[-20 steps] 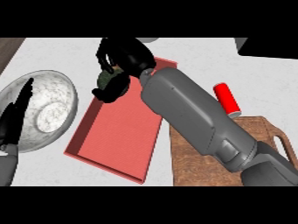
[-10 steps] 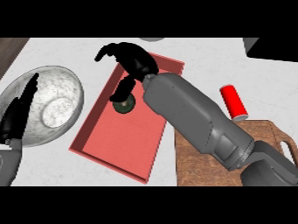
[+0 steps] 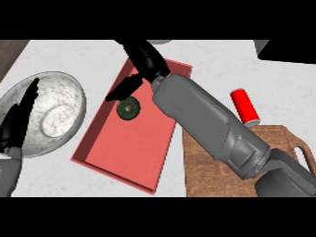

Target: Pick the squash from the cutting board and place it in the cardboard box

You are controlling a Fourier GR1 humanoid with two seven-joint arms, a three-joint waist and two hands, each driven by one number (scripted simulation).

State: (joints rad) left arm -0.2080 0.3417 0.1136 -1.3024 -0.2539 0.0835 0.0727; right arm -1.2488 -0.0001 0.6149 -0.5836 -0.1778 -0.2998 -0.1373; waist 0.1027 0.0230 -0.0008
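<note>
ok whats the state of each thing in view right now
squash: lying in the red box, not held
red box: open-topped, holds the squash
right hand: open, above the box
left hand: open, over the bowl
bowl: upright
red can: lying on the counter
cutting board: partly under the right forearm
</note>
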